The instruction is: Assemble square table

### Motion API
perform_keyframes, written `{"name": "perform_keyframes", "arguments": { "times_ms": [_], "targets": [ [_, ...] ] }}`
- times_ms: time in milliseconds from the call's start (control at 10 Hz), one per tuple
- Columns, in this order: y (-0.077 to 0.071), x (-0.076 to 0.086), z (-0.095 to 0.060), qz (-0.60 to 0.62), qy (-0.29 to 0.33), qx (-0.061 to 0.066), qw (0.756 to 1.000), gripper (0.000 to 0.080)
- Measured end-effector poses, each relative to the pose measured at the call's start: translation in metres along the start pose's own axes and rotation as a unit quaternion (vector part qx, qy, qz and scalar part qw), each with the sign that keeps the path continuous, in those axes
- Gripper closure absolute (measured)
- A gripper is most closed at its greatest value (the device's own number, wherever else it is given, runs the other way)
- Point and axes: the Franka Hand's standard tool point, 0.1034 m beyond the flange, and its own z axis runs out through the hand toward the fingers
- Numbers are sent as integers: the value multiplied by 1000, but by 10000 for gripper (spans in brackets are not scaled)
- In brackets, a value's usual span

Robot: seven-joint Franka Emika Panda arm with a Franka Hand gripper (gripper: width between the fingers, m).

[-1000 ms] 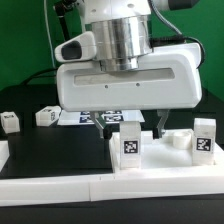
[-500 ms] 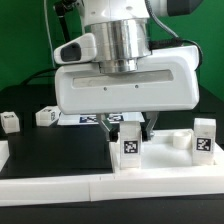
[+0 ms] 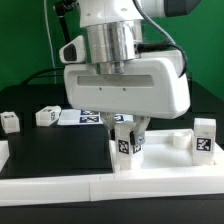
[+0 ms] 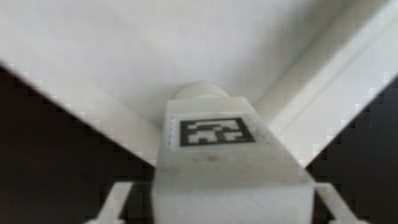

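My gripper straddles a small white tagged plastic leg block and has it clamped. An off-centre squeeze could tip it toward three o'clock.

The end effector has a body of smooth white plastic with a soft shine, its fingers look light grey and matt, and the wrist cylinder above it is of grey brushed metal that reflects the light. The leg block is of white plastic, smooth and almost matt, and its black-and-white tag looks like a flat print without gloss. The worktop is black and matt, the border bar at its edge is smooth white plastic, and the backdrop is a dull green whose material I cannot tell.
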Motion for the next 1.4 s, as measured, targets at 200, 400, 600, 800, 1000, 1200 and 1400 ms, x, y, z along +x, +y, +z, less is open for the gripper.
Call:
{"name": "perform_keyframes", "arguments": {
  "times_ms": [200,400,600,800,1000,1200,1400],
  "targets": [
    [0,-3,1,213,-23,13,977,509],
    [1,-2,1,333,-49,30,941,509],
    [1,-3,2,350,-49,29,935,407],
    [0,-5,2,229,-35,26,972,268],
    [-5,-10,0,71,-19,28,997,187],
    [-4,-8,1,5,-16,27,999,151],
    [-4,-8,0,-174,0,11,985,151]
  ]
}}
